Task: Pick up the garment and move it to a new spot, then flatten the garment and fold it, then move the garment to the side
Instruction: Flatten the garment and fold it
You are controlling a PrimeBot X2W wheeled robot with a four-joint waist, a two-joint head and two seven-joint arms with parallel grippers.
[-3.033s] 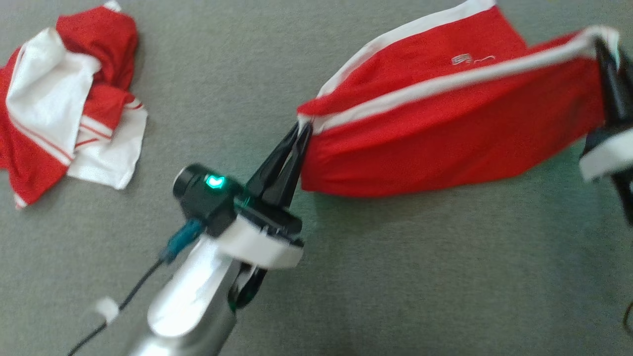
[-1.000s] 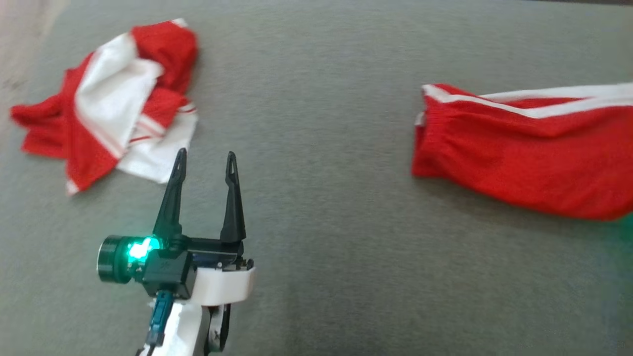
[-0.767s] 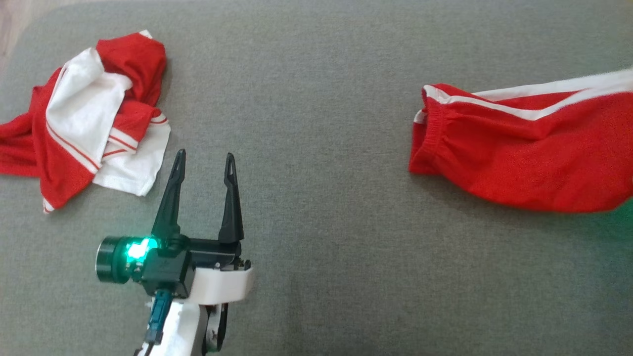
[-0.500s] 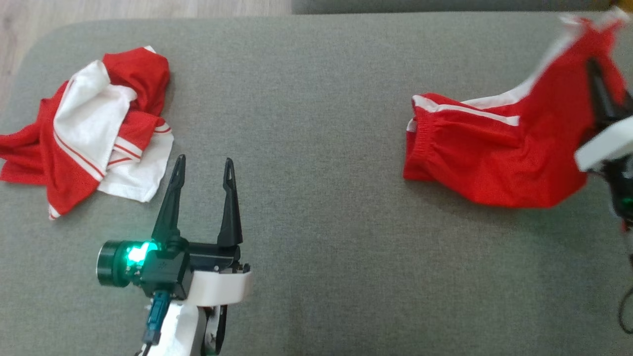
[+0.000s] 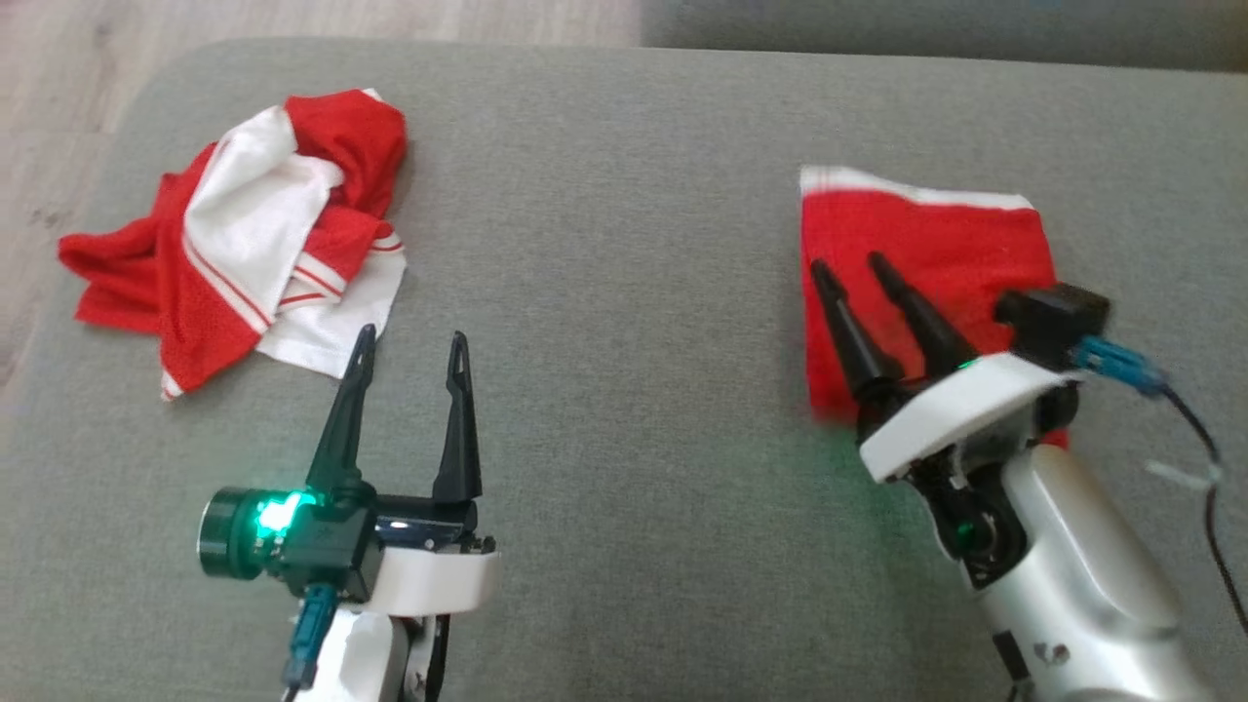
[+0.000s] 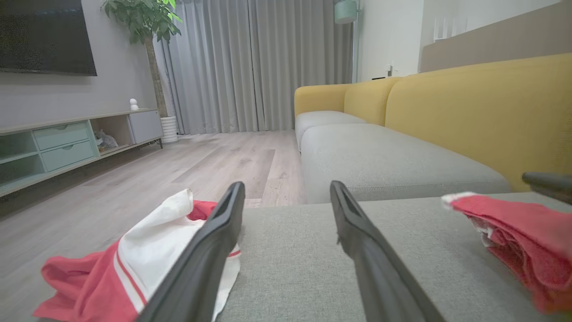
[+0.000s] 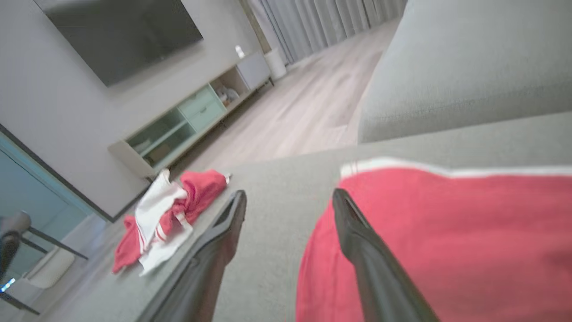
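While both arms are parked over the grey sofa cushion (image 5: 624, 322), the garment (image 5: 249, 229) is left in a crumpled heap near the cushion's far left corner, close to the edge where the wooden floor (image 5: 58, 107) begins. Red mesh and a white panel with red-striped trim are bunched up together, so no flat outline can be made out, tbh.

The left gripper (image 5: 410, 336) is spread wide with nothing caught between its fingers. Its tips are pointed at the heap's near white edge, just beside it. From the left wrist view (image 6: 287, 185), the garment (image 6: 134, 264) is partly hidden behind one finger, and contact can't be judged.

Over on the right, a second red piece with white trim is laid down as a neat folded bundle (image 5: 936, 234), well apart from the garment. The right gripper (image 5: 846, 261) is held over that bundle with its jaws parted and nothing pinched. The cloth isn't touched.

In the right wrist view (image 7: 289, 193), the folded bundle (image 7: 447, 232) is seen right under the fingers and the garment (image 7: 165, 214) far off by the corner. A yellow backrest (image 6: 469, 112) and grey curtains (image 6: 250, 62) are seen behind.
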